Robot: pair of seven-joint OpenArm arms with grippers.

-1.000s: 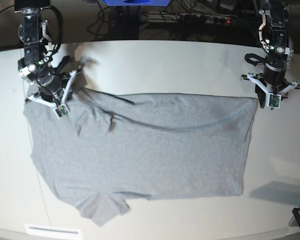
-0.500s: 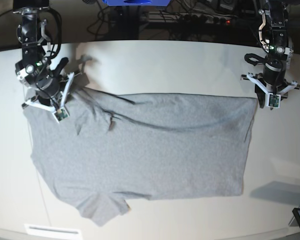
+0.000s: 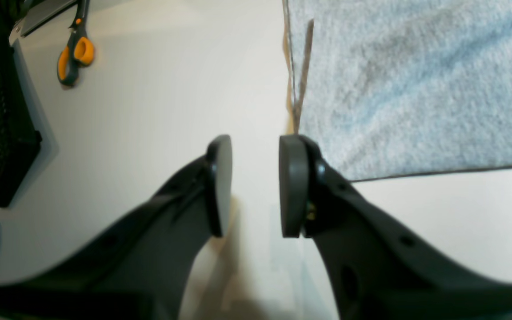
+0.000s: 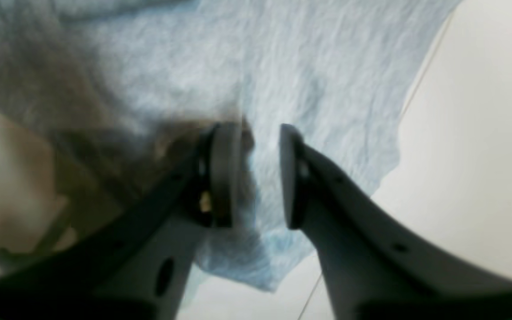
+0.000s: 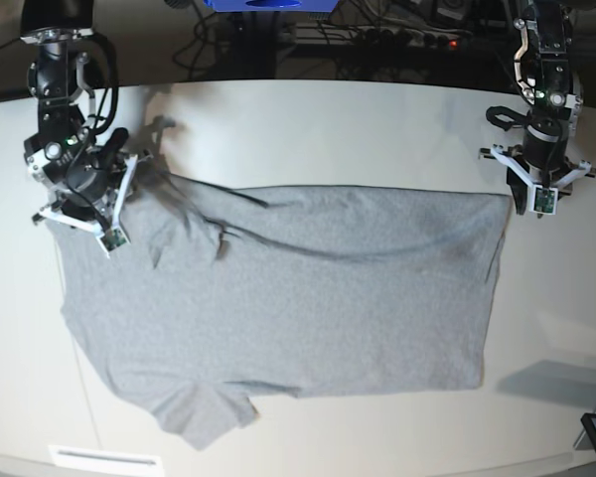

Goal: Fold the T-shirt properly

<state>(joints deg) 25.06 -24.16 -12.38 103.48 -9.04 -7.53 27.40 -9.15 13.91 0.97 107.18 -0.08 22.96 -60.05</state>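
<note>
One pale worktop [image 5: 328,119] carries everything, and most of its middle is covered by the T-shirt [image 5: 298,298], a heather-grey garment spread plain side up. Its long top edge runs from the far left of the base view to the far right, and it is rumpled into folds near the upper left corner. One short sleeve sticks out at the bottom left, toward the near edge of the worktop. The right-hand edge of the cloth is straight, with a narrow strip turned over along it.

Two arms stand at the top corners of the shirt. The right hand [image 4: 260,173] is at the upper left of the base view, over the rumpled corner. Its wrist view shows the two fingers a little apart with grey cloth lying below and between them; the picture is blurred, and nothing is pinched between the pads. The left hand [image 3: 256,184] is at the upper right of the base view, beside the shirt's top right corner. Its fingers are also parted by a narrow gap and hold nothing. One finger [image 3: 294,186] sits right at the corner of the cloth, while the other is over bare worktop.

Smaller things lie off to the side in the left wrist view: a pair of scissors with orange and grey handles [image 3: 74,53] on the worktop, well apart from the shirt.
</note>
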